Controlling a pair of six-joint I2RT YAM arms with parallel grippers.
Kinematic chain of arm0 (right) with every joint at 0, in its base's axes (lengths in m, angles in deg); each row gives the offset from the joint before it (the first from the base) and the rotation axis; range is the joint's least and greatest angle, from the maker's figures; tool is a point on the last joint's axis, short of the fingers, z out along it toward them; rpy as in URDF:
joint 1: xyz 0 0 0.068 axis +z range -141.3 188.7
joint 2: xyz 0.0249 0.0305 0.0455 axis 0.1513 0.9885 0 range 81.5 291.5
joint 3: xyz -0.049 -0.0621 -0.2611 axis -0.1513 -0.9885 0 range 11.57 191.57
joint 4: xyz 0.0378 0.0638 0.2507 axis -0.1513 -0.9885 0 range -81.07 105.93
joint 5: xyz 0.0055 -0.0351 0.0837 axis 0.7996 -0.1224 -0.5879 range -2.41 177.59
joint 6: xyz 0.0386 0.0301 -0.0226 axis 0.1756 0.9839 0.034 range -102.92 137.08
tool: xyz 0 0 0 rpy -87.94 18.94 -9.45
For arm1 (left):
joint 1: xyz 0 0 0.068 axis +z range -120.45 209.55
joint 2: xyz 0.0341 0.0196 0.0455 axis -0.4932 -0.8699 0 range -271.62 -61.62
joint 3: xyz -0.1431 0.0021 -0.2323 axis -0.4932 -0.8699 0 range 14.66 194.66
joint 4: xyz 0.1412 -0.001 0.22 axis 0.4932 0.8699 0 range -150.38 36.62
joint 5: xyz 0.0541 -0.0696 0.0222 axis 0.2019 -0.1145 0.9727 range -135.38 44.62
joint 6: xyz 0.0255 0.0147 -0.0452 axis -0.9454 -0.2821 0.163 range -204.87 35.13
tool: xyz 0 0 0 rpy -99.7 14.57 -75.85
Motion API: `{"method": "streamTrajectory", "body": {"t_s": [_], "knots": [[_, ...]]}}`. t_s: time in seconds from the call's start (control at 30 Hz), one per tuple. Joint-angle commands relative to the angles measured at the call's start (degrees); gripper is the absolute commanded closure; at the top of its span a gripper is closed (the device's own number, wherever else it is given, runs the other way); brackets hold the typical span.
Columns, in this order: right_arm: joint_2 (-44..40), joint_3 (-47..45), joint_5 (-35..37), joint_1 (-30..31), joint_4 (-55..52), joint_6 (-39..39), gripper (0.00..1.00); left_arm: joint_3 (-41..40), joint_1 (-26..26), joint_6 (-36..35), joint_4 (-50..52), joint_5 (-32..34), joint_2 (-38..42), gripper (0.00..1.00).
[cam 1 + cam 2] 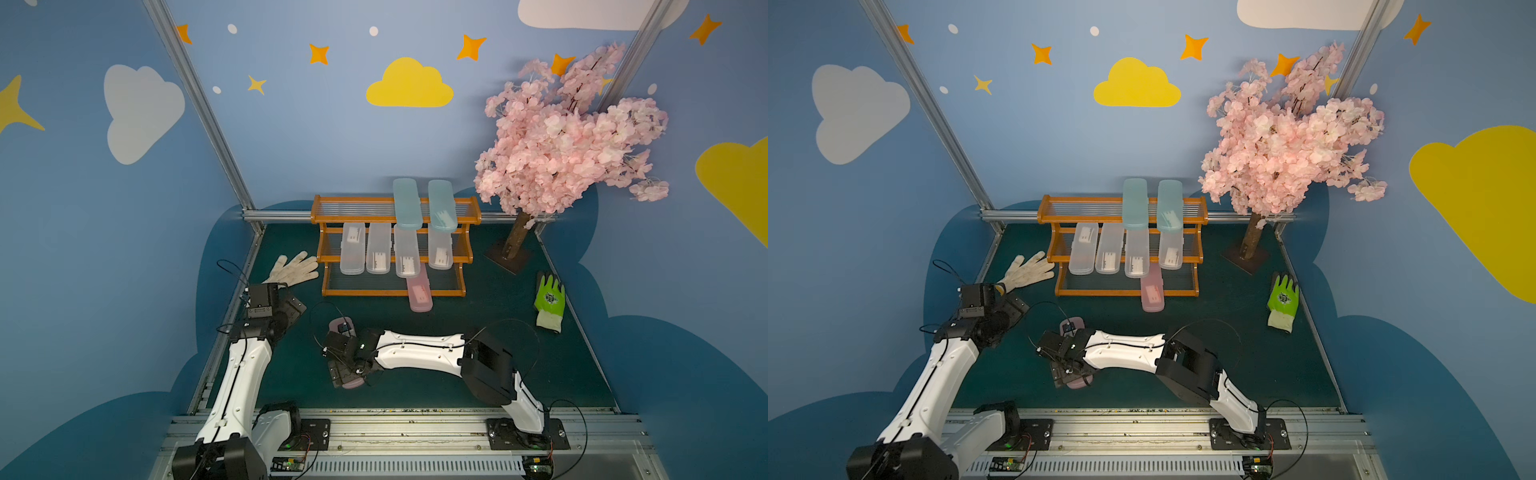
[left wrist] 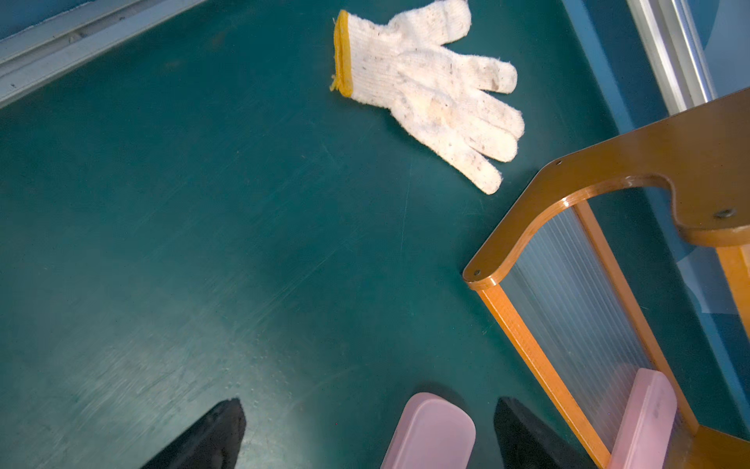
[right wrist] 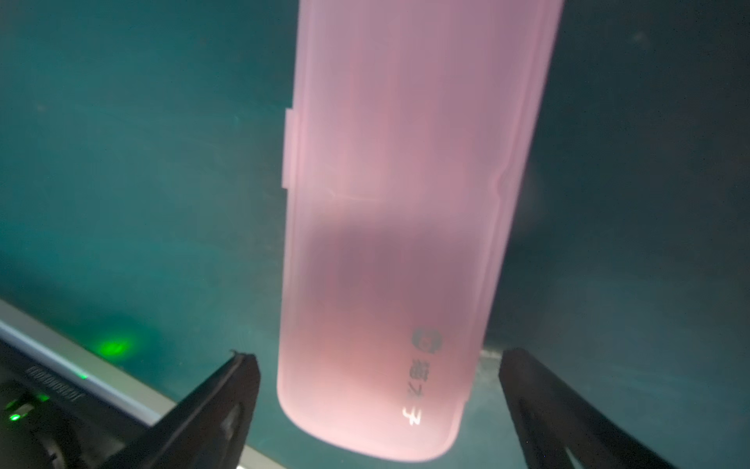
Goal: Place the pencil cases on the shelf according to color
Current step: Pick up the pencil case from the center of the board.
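Pink case (image 3: 389, 243), printed lettering (image 3: 418, 381), right wrist only

The dark green counter (image 1: 498, 299) carries an orange-brown, three-step shelf (image 1: 357, 219) at the back. On its top step lie two blue cases (image 1: 407, 203) (image 1: 442, 205), side by side, their near ends overhanging the front rail. On the middle step are four clear cases (image 1: 352, 249) (image 1: 378, 249) (image 1: 406, 253) (image 1: 439, 249) in a row. One pink case (image 1: 419, 295) lies on the lowest step and juts past the front rail. A second pink case (image 3: 397, 203) lies flat on the counter near the front. A white glove (image 1: 293, 268) lies beside the shelf's left end, a green glove (image 1: 549, 301) well apart at the right edge. A blossom tree (image 1: 509, 255) stands in the back right corner.
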Motion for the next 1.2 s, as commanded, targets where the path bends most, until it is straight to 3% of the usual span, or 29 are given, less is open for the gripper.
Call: {"method": "streamTrajectory", "body": {"t_s": [0.0, 0.2, 0.43, 0.6, 0.93, 1.17], "knots": [[2.84, 3.85, -1.86, -0.46, -5.25, -0.81, 0.01, 0.15, 0.58, -0.59, 0.05, -2.13, 1.11, 0.0], [6.83, 8.58, -2.52, -0.81, -9.36, -0.74, 0.03, 0.95, 0.74, -0.41, -0.26, -2.25, 1.29, 0.0], [7.7, 8.72, -2.06, -1.6, -10.8, 0.06, 0.16, 0.98, 0.76, -0.15, -0.6, -2.53, 0.57, 0.0], [3.04, 4.38, 3.34, -1.19, -10.31, 1.09, 0.31, 1.18, 0.77, -0.53, -0.6, -2.69, 1.45, 0.0], [-12.76, -7.02, 14.48, -1.11, -6.6, 1.47, 0.35, 1.91, 0.07, -0.62, -2.1, -6.4, 0.9, 0.0], [-12.23, -4.3, 9.97, -5.69, -5.32, -1.85, 0.36, 4.74, -3.54, -1.02, -3.58, -7.35, -4.77, 0.0]]}}
